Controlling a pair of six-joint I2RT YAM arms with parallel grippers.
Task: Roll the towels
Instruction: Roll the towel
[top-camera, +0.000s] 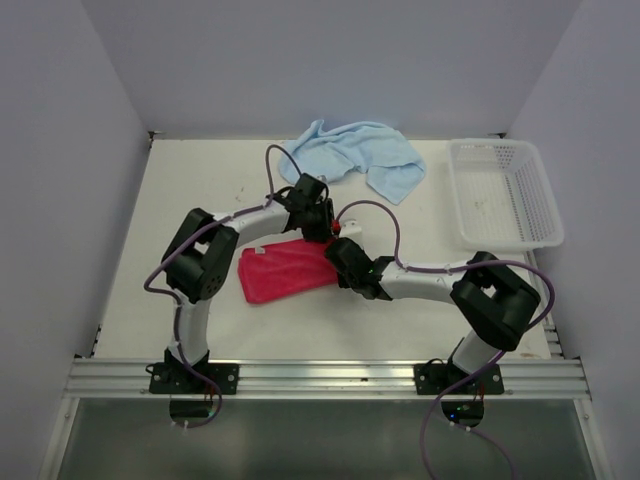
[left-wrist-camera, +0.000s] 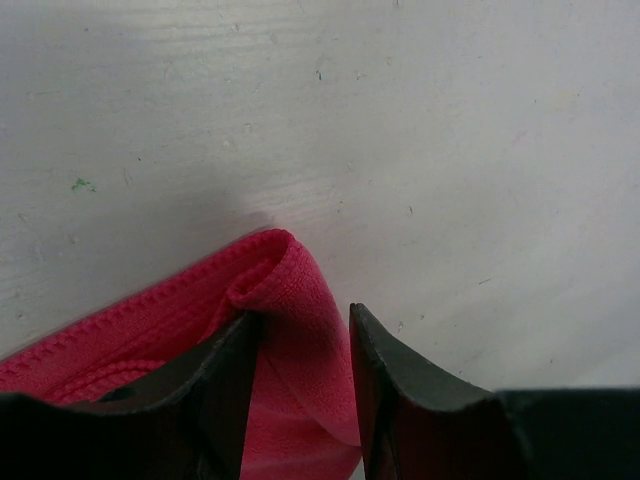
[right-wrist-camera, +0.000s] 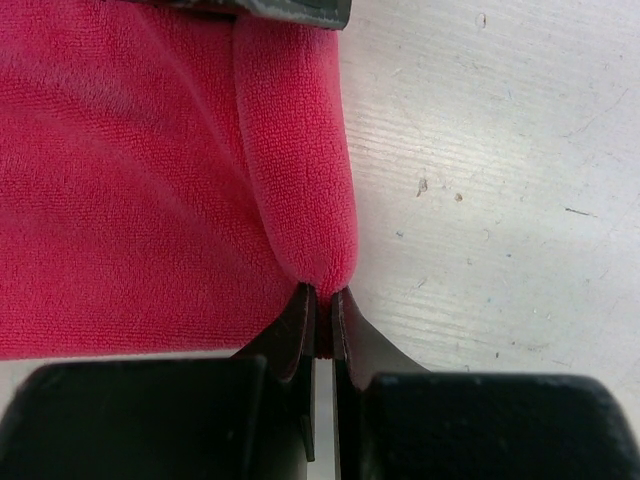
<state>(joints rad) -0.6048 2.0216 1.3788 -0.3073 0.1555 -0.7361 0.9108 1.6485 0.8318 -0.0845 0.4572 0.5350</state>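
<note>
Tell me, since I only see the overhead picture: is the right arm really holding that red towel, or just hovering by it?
Observer: Holding it. In the right wrist view the right gripper is pinched shut on the rounded end of a fold in the red towel.
Visitor: And the left arm?
Observer: In its wrist view the left gripper has its jaws apart, with a raised fold of the same towel filling the space between them.
Visitor: So is it squeezing?
Observer: That I cannot tell. The cloth reaches both jaws, but shows no clear pinch.
</note>
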